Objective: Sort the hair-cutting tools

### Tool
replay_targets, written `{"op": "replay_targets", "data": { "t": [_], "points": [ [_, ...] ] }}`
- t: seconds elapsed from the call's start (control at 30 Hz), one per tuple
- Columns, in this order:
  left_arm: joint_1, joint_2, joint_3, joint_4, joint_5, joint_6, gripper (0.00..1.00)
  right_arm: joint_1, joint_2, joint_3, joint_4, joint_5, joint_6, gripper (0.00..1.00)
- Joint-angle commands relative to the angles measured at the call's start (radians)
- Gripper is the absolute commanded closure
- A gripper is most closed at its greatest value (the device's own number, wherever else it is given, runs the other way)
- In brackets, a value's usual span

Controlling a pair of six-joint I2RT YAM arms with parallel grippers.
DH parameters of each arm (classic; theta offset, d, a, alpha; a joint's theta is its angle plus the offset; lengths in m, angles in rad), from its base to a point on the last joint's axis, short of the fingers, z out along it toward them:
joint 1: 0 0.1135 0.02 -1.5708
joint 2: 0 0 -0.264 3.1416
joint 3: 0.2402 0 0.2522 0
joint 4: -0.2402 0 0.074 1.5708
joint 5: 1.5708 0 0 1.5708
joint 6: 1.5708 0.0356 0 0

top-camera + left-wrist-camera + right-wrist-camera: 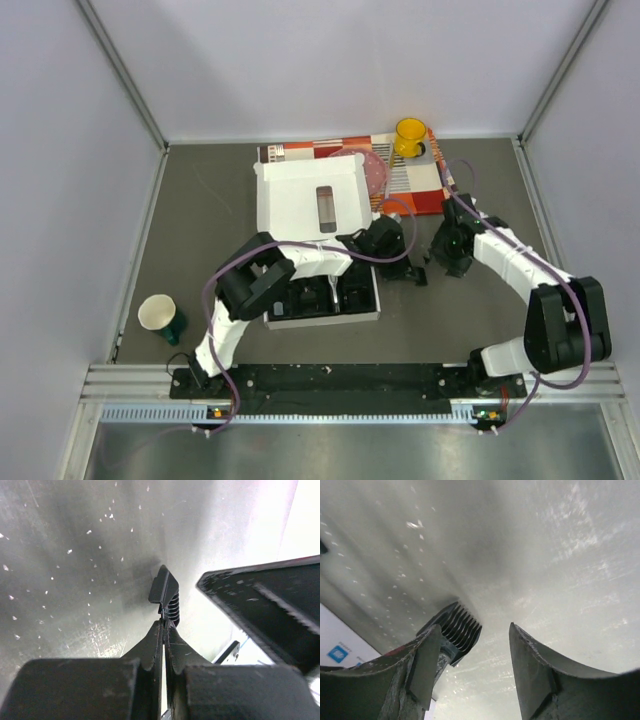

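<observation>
My left gripper (404, 262) reaches past the right side of the box and is shut on a small black guard comb (165, 587), pinching its edge at the fingertips (164, 624) just above the grey table. My right gripper (440, 262) is close by, facing it, with jaws open and empty (474, 627). A ribbed black guard comb (460, 622) shows just beyond its left finger (427, 660), not between the jaws. I cannot tell whether it is the same comb. The clipper, sticks and cord do not show clearly.
The white cardboard box (315, 195) lies open left of the grippers, with its black moulded tray (320, 300) at the near side. A yellow cup (410, 135) stands on a patterned mat (415, 180) behind. A white-and-green paper cup (160, 316) stands near left.
</observation>
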Motion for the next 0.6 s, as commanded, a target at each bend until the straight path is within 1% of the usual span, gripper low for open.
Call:
{"op": "replay_targets", "data": {
  "t": [0.0, 0.03, 0.1, 0.2, 0.27, 0.3, 0.4, 0.43, 0.47, 0.53, 0.57],
  "points": [
    [0.029, -0.087, -0.012, 0.023, 0.058, 0.078, 1.00, 0.000, -0.081, 0.112, -0.079, 0.089, -0.032, 0.40],
    [0.031, -0.097, -0.013, 0.019, 0.069, 0.086, 1.00, -0.003, -0.096, 0.131, -0.091, 0.095, -0.034, 0.38],
    [0.046, -0.128, -0.023, 0.024, 0.121, 0.118, 1.00, -0.006, -0.112, 0.148, -0.114, 0.102, -0.035, 0.38],
    [0.074, -0.166, -0.050, 0.042, 0.214, 0.134, 1.00, -0.006, -0.143, 0.173, -0.142, 0.093, -0.034, 0.41],
    [0.103, -0.180, -0.085, 0.068, 0.262, 0.105, 1.00, -0.006, -0.169, 0.167, -0.147, 0.067, -0.034, 0.41],
    [0.112, -0.200, -0.101, 0.091, 0.330, 0.106, 1.00, -0.006, -0.176, 0.162, -0.145, 0.056, -0.032, 0.42],
    [0.132, -0.274, -0.151, 0.085, 0.378, 0.182, 1.00, -0.005, -0.210, 0.144, -0.145, 0.019, -0.031, 0.42],
    [0.134, -0.295, -0.153, 0.055, 0.369, 0.250, 1.00, -0.006, -0.216, 0.135, -0.147, 0.014, -0.031, 0.43],
    [0.137, -0.339, -0.153, -0.041, 0.356, 0.285, 1.00, -0.005, -0.227, 0.132, -0.147, 0.005, -0.031, 0.43],
    [0.140, -0.387, -0.165, -0.117, 0.299, 0.375, 1.00, -0.005, -0.236, 0.119, -0.147, 0.000, -0.034, 0.43],
    [0.146, -0.436, -0.193, -0.146, 0.284, 0.406, 1.00, -0.006, -0.239, 0.115, -0.145, -0.006, -0.035, 0.43]
  ]
}}
